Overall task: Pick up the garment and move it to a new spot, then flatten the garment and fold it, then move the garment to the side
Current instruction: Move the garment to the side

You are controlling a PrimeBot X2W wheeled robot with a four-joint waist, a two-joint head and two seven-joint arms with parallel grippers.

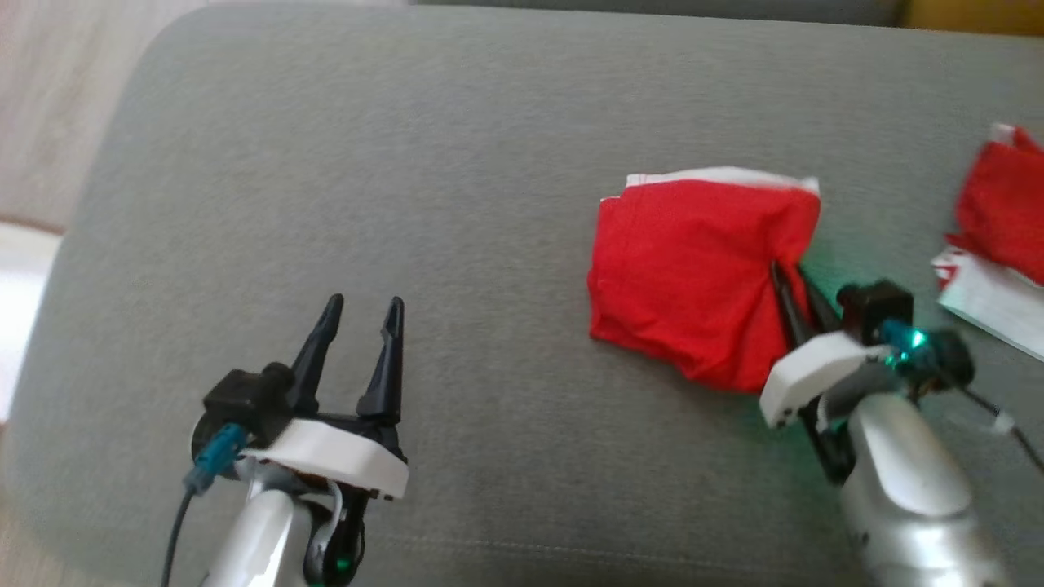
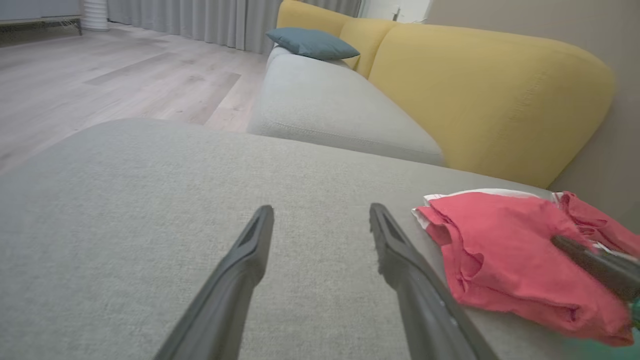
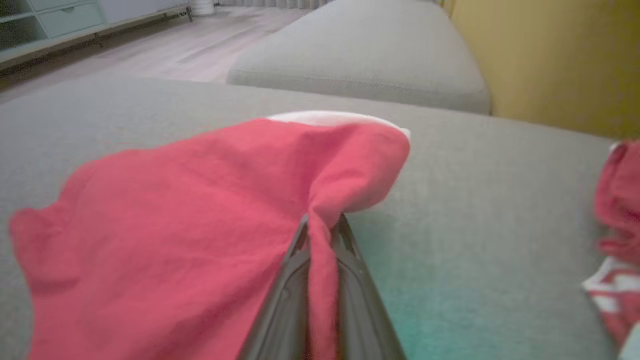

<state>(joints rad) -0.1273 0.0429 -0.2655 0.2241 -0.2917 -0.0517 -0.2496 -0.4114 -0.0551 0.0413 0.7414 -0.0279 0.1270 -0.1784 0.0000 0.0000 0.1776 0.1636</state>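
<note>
Pinching a raised ridge of cloth at the right-hand edge of the folded red fabric garment with white trim [image 1: 685, 269], the right pincer [image 3: 322, 225] has its two dark fingers drawn almost together, with the fabric standing up between them. The garment lies on the broad grey upholstered sofa cushion [image 1: 408, 163], right of centre in the head view. The left pincer [image 1: 364, 306] is spread wide and empty above bare cushion, well to the garment's left.

The hold looks thin. If it has only the top layer, a lift would likely let the lower layers drop open and spoil the fold, or the ridge could slip free. A move to the right risks dragging into the second crumpled red-and-white cloth [image 1: 1003, 212] lying near, and the two could tangle.

How many layers are caught cannot be told, since the fingertips are buried in the fabric. The second cloth is cut off at the picture's edge, and the right wrist view is soft.
</note>
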